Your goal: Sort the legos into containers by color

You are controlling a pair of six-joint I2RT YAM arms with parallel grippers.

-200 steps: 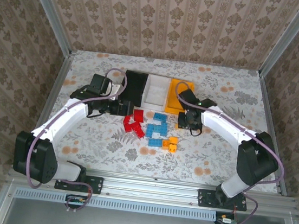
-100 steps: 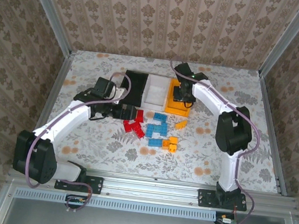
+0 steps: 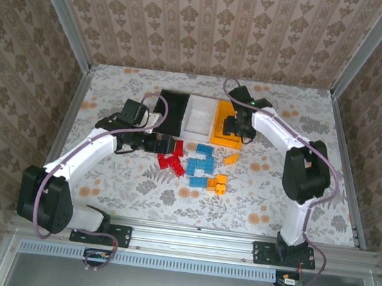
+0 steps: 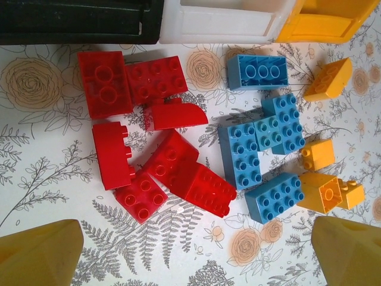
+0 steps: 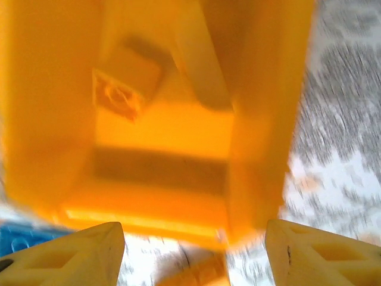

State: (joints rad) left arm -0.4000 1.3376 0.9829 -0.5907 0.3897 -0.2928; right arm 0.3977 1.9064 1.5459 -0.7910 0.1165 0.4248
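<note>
We record three small open-topped rectangular containers in a row at the upper centre of the overhead view. They are a black plastic bin (image 3: 173, 107), a white plastic bin (image 3: 199, 116) touching it, and an orange-yellow plastic bin (image 3: 219, 122) at the right end. Below the row, small studded plastic pieces lie loose on the floral-patterned table (image 3: 276, 188). The red bricks (image 3: 170, 160) are at the left, the light blue bricks (image 3: 201, 164) in the middle and the orange-yellow bricks (image 3: 218, 183) at the right.

The left gripper (image 3: 165, 145) hovers at the upper edge of the red group, just below the black plastic bin. In the left wrist view the left gripper (image 4: 193, 238) has its jaws wide apart at the lower corners of the frame, with nothing between them. There the red bricks (image 4: 149, 155) sit packed together left of centre and the light blue bricks (image 4: 262, 149) touch one another right of centre. Four orange-yellow bricks (image 4: 324, 179) lie toward the right edge, one of them a sloped piece (image 4: 328, 78) lying apart, near the bins.

The right gripper (image 3: 238, 129) is over the orange-yellow plastic bin. In the right wrist view the right gripper (image 5: 193, 238) has its jaws apart and empty. Two orange-yellow bricks show inside the bin (image 5: 262, 119), one at the upper left of the frame and a longer one right of it (the view is blurred). The first appears to rest on the bin floor near a wall.
</note>
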